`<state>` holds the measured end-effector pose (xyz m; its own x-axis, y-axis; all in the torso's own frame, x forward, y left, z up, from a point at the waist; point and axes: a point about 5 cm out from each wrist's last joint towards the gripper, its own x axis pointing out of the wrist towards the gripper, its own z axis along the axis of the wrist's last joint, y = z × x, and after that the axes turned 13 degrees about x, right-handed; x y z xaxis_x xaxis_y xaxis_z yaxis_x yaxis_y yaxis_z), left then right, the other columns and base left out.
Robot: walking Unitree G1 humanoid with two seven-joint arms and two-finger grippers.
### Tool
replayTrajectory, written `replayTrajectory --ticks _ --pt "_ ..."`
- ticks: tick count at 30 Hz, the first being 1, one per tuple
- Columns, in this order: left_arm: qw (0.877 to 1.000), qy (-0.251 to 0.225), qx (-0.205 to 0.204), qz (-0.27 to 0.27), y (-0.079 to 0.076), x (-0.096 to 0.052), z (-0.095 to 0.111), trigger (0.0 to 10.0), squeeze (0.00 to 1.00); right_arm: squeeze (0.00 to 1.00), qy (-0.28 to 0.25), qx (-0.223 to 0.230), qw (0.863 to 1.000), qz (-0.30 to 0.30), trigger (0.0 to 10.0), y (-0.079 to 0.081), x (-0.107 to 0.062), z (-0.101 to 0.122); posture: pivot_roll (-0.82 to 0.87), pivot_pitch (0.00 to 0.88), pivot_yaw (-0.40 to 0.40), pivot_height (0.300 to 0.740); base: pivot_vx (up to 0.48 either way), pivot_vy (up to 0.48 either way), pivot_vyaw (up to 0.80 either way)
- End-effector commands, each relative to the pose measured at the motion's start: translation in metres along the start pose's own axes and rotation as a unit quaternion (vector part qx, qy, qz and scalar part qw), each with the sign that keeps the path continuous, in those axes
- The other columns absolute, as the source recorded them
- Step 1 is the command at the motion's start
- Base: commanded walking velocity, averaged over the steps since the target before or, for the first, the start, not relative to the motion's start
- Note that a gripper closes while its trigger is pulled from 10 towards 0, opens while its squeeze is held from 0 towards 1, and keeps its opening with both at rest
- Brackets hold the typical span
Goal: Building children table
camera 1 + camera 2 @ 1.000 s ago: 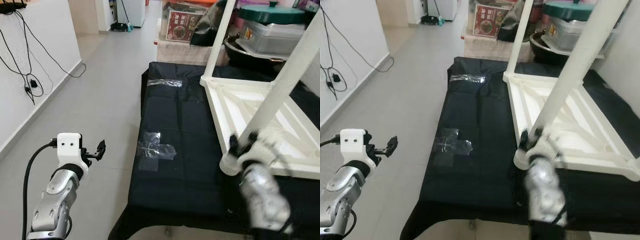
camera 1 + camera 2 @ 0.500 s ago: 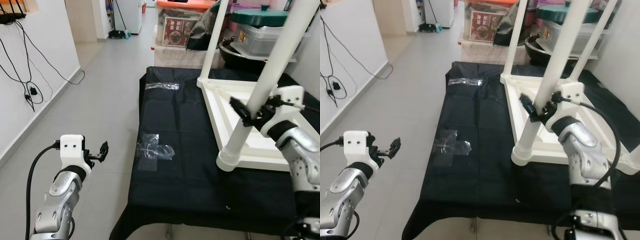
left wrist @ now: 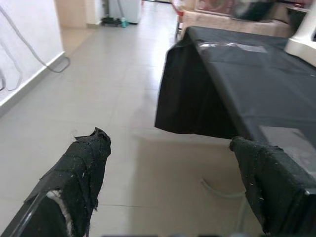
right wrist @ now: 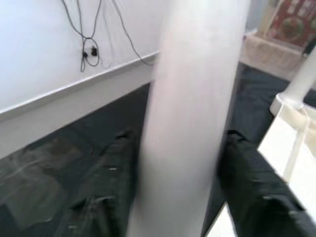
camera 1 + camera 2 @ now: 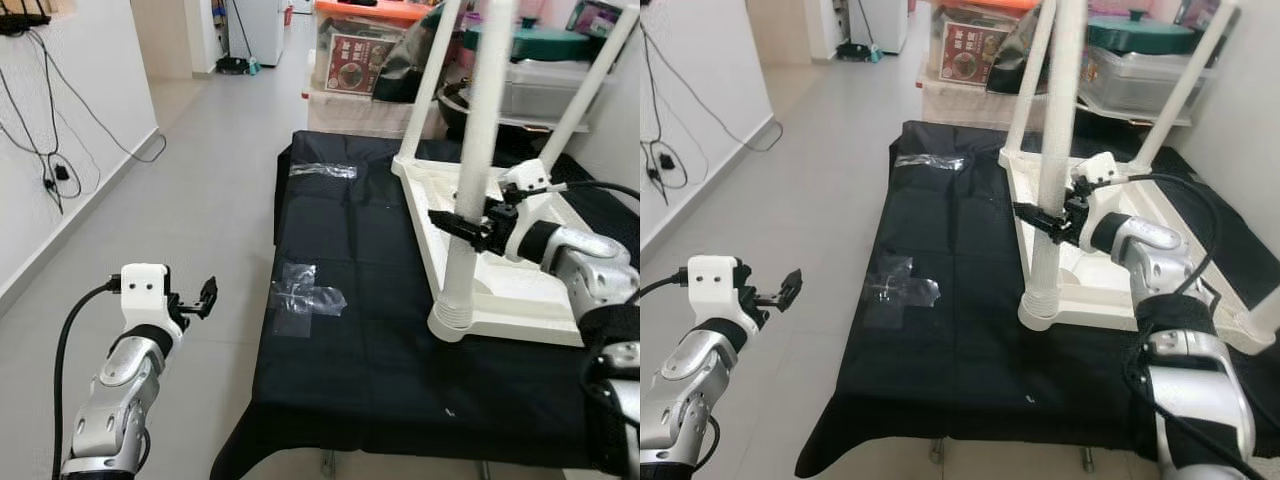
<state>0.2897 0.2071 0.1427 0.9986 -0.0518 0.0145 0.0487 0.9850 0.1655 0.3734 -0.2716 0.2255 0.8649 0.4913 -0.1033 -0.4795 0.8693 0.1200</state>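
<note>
Your upturned white table (image 5: 500, 290) lies on the black cloth (image 5: 350, 340), near its right edge. Your right gripper (image 5: 462, 226) reaches across, fingers clasping the upright leg (image 5: 478, 130). Your left gripper (image 5: 205, 298) hovers over bare floor (image 5: 200, 180), fingers spread wide.

Grey tiled floor (image 5: 210, 150), white wall (image 5: 70, 120) with dangling cables (image 5: 45, 150).

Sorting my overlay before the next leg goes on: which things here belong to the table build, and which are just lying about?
Job:
upturned white tabletop
near leg, with the right claw around it
far legs
left claw, off to the side

Lying about:
tape patches
black cloth
storage boxes
wall cables
</note>
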Motion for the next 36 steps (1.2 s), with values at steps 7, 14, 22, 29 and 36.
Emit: replayTrajectory --ticks 7,14,22,29,36 --pt "1.000 0.014 0.007 0.000 0.001 -0.003 -0.008 10.0 0.00 0.00 -0.026 0.040 0.998 -0.051 0.0 -0.017 -0.015 -0.014 0.00 0.000 -0.109 0.740 0.000 0.000 0.00" --pt "1.000 0.014 0.015 -0.009 0.003 0.002 -0.006 10.0 0.00 0.00 -0.017 0.048 0.998 -0.032 0.0 -0.016 -0.020 -0.039 -0.02 0.000 -0.086 0.740 0.000 0.000 0.00" --pt "1.000 0.014 0.021 -0.012 0.002 0.001 -0.007 10.0 0.00 0.00 -0.094 0.068 0.988 -0.103 0.0 -0.015 -0.020 -0.049 -0.02 0.000 -0.084 0.740 0.000 0.000 0.00" --pt "1.000 0.015 0.023 -0.012 0.004 0.001 -0.008 10.0 0.00 0.00 -0.135 0.094 0.977 -0.133 0.0 0.001 -0.025 -0.082 -0.03 0.000 -0.067 0.740 0.000 0.000 0.00" --pt "1.000 0.012 0.025 -0.014 0.004 0.006 -0.005 10.0 0.00 0.00 -0.165 0.082 0.972 -0.143 0.0 0.012 -0.027 -0.087 -0.04 0.000 -0.054 0.740 0.000 0.000 0.00"
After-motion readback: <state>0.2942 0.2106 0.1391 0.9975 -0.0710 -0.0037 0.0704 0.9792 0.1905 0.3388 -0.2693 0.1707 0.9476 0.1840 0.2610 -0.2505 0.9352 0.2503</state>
